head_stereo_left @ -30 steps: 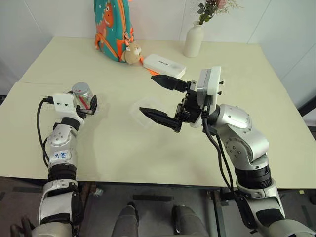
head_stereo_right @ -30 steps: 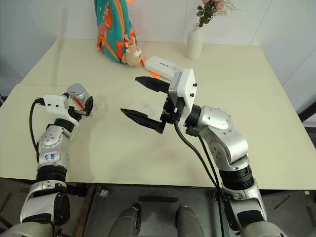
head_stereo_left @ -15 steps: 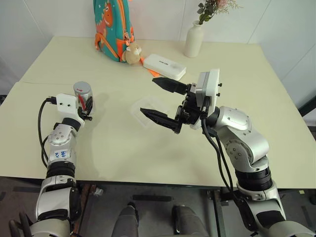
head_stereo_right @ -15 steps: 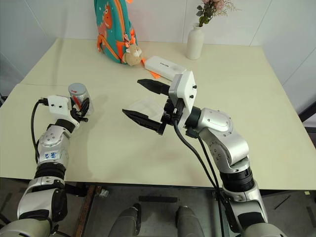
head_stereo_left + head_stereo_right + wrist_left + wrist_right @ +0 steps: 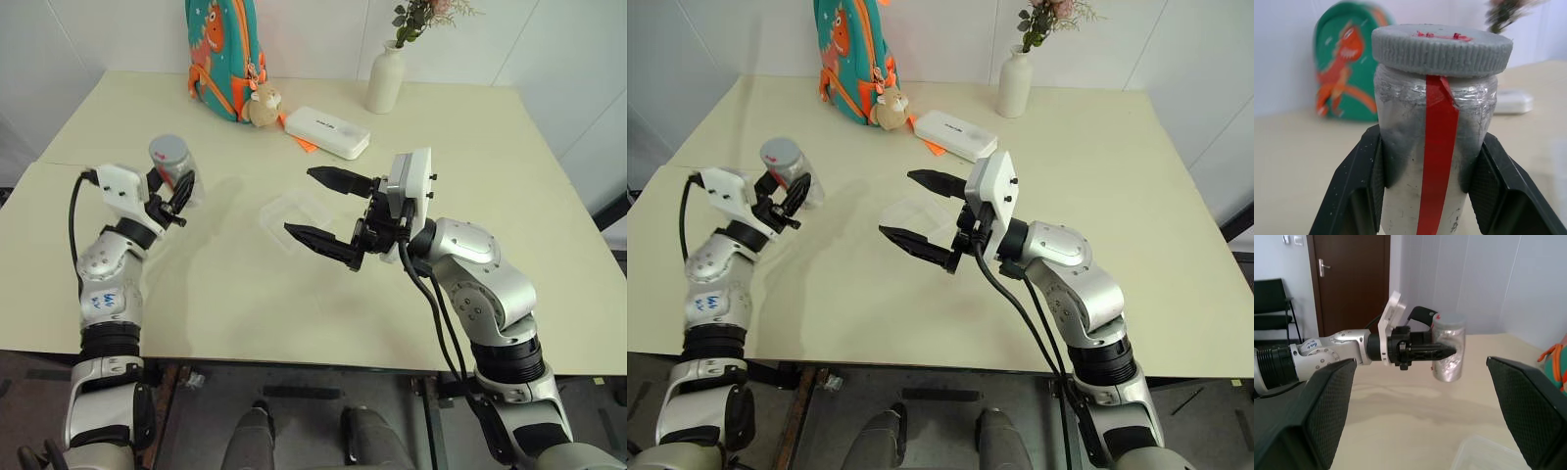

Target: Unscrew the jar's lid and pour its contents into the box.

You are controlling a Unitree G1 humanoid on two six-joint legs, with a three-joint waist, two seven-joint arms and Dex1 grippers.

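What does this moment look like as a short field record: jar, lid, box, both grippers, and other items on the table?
jar: held off the table, roughly upright, red strip down its side
lid: grey, on the jar
box: clear, on the table, centre, nothing visible inside
left gripper: shut on the jar's body below the lid
right gripper: open, holding nothing, over the box, facing the jar
background: backpack, plush toy, white case, vase at the far edge

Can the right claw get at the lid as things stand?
Probably yes. The right claw stands open, aimed toward the jar held off the table by the left claw, lid exposed; nothing lies between them.
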